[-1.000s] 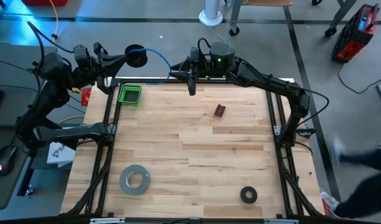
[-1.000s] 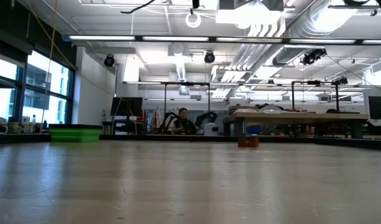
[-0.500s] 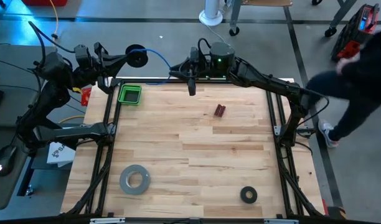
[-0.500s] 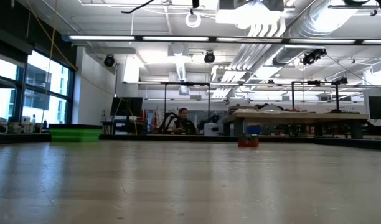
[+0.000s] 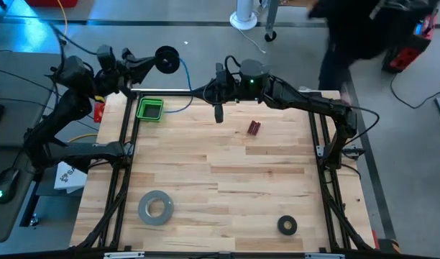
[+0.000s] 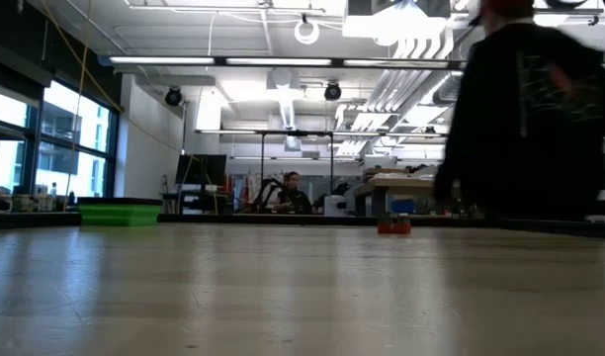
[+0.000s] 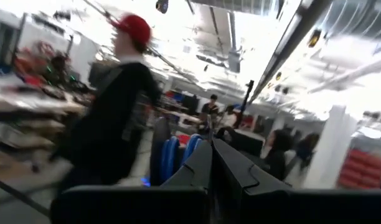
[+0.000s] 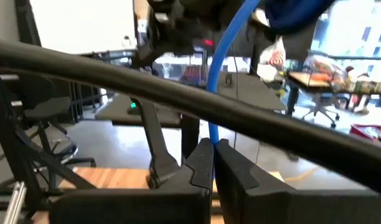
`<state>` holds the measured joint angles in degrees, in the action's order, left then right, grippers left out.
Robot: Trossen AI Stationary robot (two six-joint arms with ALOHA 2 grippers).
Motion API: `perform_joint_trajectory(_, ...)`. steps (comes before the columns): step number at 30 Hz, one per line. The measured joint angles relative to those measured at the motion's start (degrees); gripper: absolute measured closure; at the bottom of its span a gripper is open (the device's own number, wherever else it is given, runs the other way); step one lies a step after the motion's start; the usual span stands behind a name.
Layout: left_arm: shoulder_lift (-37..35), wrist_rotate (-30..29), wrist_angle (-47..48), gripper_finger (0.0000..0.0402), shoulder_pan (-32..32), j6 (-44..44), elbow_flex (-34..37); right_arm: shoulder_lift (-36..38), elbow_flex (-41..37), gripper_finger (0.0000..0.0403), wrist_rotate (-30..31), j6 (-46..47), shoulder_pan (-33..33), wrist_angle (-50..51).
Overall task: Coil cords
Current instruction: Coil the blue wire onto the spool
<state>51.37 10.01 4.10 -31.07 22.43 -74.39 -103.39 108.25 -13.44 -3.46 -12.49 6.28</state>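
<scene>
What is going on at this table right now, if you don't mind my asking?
The robot is winding a thin blue cord. Its left hand holds a small black spool up past the table's far edge, and the right hand is shut on the cord near that edge, with the cord running between the two. A green bin, a grey tape roll and a black ring lie on the table. A person is beyond the table.

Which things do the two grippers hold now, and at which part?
The right gripper pinches the blue cord along its length. The left gripper holds the black spool by its side.
</scene>
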Motion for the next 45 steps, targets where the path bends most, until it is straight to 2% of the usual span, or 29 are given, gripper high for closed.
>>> perform_joint_trajectory(6,3.5,5.9,-4.2,0.0401,0.0,15.3,0.0,-0.4,0.0,0.0402,0.4,1.3,1.6,-4.4)
perform_joint_trajectory(11,5.3,8.0,-8.2,0.0401,0.0,23.4,0.0,-2.1,0.0,0.0402,0.8,3.0,2.8,-7.7)
perform_joint_trajectory(28,6.3,9.2,-11.5,0.0401,1.7,41.1,0.0,-6.4,0.0,0.0403,1.2,6.4,4.0,-18.2)
perform_joint_trajectory(33,7.0,11.8,-11.3,0.0401,3.4,46.2,0.0,-6.6,0.0,0.0403,2.0,6.4,3.8,-19.6)
perform_joint_trajectory(45,9.0,11.3,-10.9,0.0401,4.7,48.0,0.0,-6.6,0.0,0.0403,1.8,6.5,4.0,-21.9)
